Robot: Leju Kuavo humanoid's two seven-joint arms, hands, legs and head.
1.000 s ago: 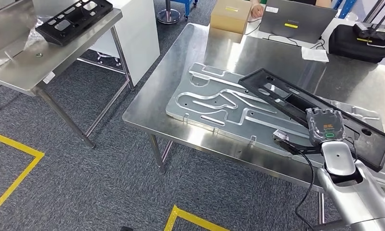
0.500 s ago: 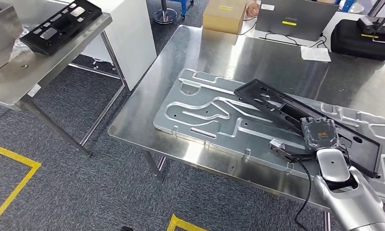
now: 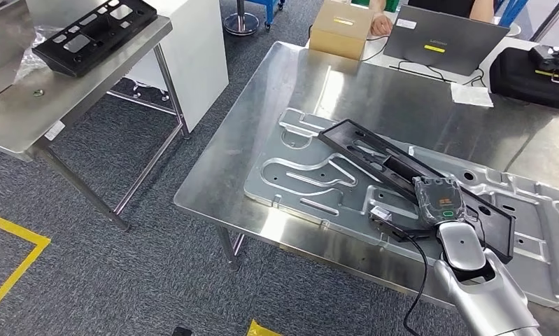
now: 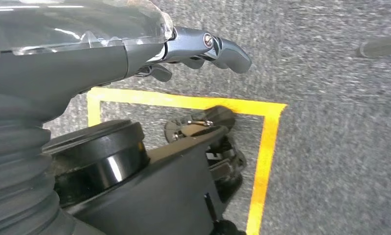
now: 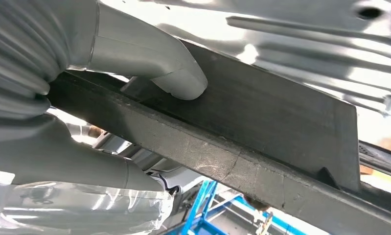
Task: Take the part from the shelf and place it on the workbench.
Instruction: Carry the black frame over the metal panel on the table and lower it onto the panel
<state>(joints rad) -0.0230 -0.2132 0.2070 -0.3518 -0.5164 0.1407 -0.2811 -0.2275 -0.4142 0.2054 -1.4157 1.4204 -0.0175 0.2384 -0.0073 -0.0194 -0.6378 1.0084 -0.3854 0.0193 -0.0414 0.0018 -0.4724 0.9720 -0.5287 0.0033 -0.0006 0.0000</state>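
The right hand (image 3: 439,203) gripped the long black part (image 3: 402,168) near its near end, thumb pressed on one face and fingers (image 5: 76,166) on the other, holding it tilted over the grooved metal plate (image 3: 297,175) that lay on the shiny steel workbench (image 3: 374,84). The left hand (image 4: 203,46) held nothing, its fingers partly curled above grey carpet (image 3: 122,280) marked with yellow tape (image 4: 266,156). Another black part (image 3: 94,31) lay on a steel side table (image 3: 66,98) to the left, and a cardboard box (image 3: 343,28), a laptop (image 3: 444,31) and a black case (image 3: 535,70) stood at the workbench's far edge.
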